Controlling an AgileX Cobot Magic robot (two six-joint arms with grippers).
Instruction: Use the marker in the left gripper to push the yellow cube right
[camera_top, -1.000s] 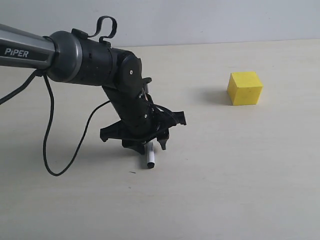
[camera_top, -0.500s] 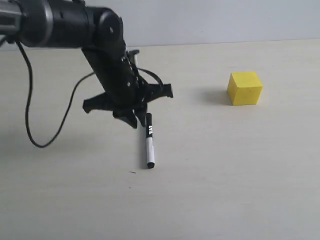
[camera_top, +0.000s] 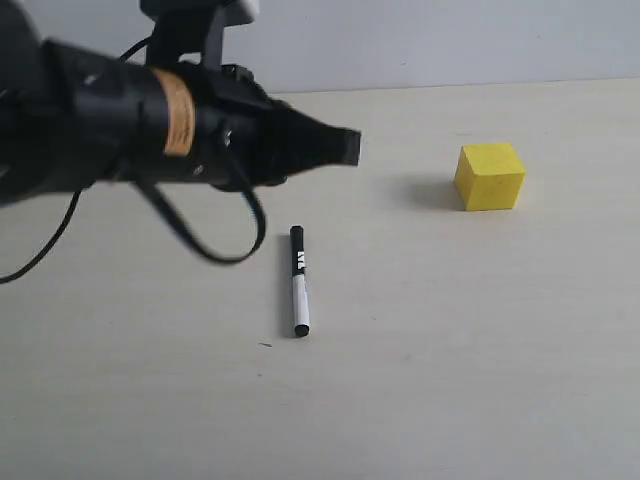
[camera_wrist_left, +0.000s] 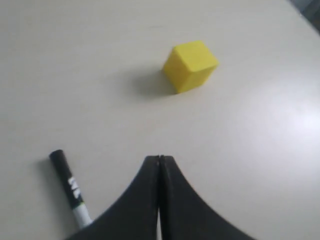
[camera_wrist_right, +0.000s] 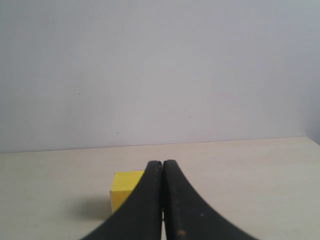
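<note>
One marker (camera_top: 298, 282), one yellow cube (camera_top: 489, 176) and two hands are in view, all over a single bench (camera_top: 450, 360) with a smooth, pale cream, matte top. The marker is a slim round stick lying flat and loose near the middle of the bench. Its black half with a small white-printed label points far, and its white barrel half points near and ends in a small black tip. Nothing touches it. The yellow cube is a solid block with sharp edges and dull, slightly grainy faces. It sits on the bench to the right of the marker and farther back, well apart from it, and casts a soft shadow to its left. The left hand (camera_wrist_left: 159, 161) is two smooth black curved fingers pressed together along their whole length, with no gap at the tips and nothing held between them. In the exterior view it is blurred and hangs above the bench, left of the cube and beyond the marker's far end, its tip pointing right. The dark arm behind it carries a tan band and looping black cables (camera_top: 205, 245). The right hand (camera_wrist_right: 162, 165) is of the same make, its two glossy black fingers likewise closed tight on nothing. Its own camera shows the cube partly hidden behind them, before a plain pale grey wall (camera_wrist_right: 160, 65).
</note>
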